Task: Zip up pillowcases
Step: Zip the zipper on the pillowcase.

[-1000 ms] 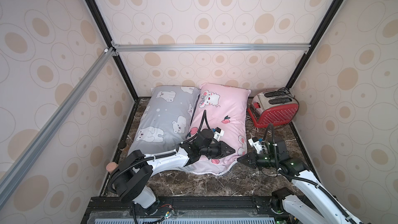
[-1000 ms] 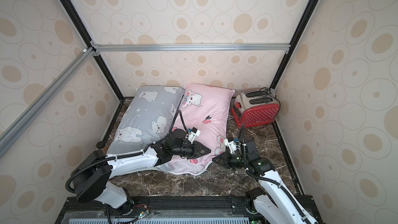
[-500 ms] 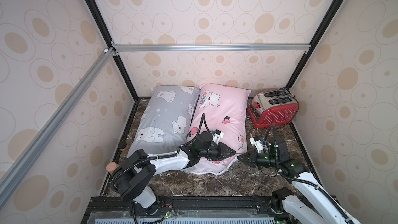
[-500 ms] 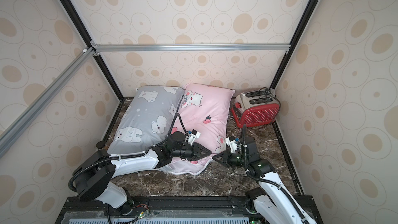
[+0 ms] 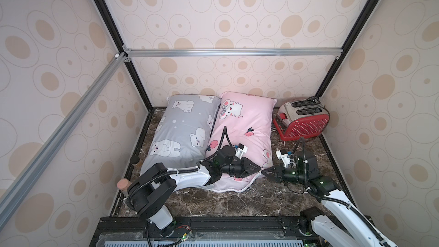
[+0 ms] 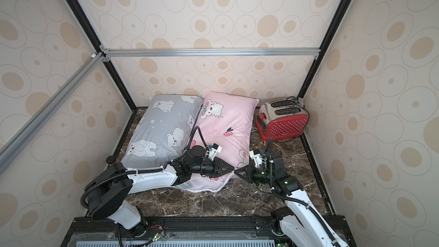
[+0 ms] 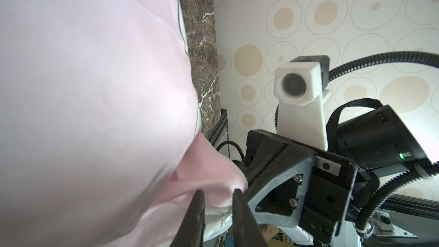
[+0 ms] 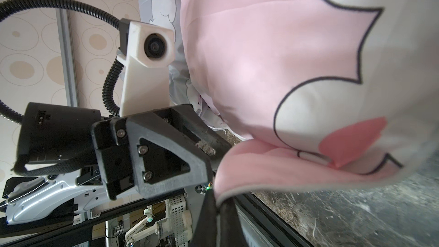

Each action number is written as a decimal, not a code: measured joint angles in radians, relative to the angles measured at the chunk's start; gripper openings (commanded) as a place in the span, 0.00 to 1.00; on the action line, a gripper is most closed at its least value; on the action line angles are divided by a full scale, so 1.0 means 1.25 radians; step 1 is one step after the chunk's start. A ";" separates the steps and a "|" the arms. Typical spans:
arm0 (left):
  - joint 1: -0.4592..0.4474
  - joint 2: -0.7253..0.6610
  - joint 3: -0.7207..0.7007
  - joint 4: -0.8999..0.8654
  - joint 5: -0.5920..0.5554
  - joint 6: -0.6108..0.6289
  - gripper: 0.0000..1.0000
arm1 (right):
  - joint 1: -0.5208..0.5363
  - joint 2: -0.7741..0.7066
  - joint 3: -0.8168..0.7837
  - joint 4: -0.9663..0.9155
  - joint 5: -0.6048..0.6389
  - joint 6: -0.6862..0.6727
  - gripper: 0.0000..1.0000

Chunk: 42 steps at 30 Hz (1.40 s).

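Two pillowcases lie side by side in both top views: a grey one with white bears (image 5: 185,124) (image 6: 161,124) and, right of it, a pink one with peaches (image 5: 244,119) (image 6: 225,122). My left gripper (image 5: 258,169) (image 6: 233,168) reaches over the pink one's near edge. In the left wrist view its fingers (image 7: 218,193) are parted, with the white zipper (image 7: 217,217) and the pink fabric between them. Tip to tip with it, my right gripper (image 5: 263,172) (image 6: 235,172) pinches the pink corner flap (image 8: 237,169), fingers (image 8: 218,200) shut on the fabric edge.
A red toaster (image 5: 304,121) (image 6: 283,118) stands at the back right, its cord trailing toward the right arm. A small cork-coloured cylinder (image 5: 123,184) and a black knob (image 5: 134,160) sit by the left wall. Patterned walls enclose the dark marble tabletop (image 5: 225,203).
The left gripper has sunk slightly toward the front edge. The right gripper drew a little to the right, then came back. Both tips still meet at the pink pillowcase's near right corner.
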 measured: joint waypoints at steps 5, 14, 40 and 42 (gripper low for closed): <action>0.000 0.003 0.000 0.022 0.003 -0.009 0.19 | 0.000 0.006 0.000 0.004 0.001 0.000 0.00; 0.000 0.031 0.000 0.044 0.012 -0.023 0.18 | -0.001 0.011 0.000 0.002 0.013 -0.007 0.00; -0.004 0.050 -0.005 0.076 0.019 -0.049 0.16 | -0.031 0.042 0.000 0.005 0.024 -0.031 0.00; -0.004 0.054 -0.005 0.077 0.018 -0.051 0.15 | -0.032 0.042 0.000 0.002 0.024 -0.031 0.00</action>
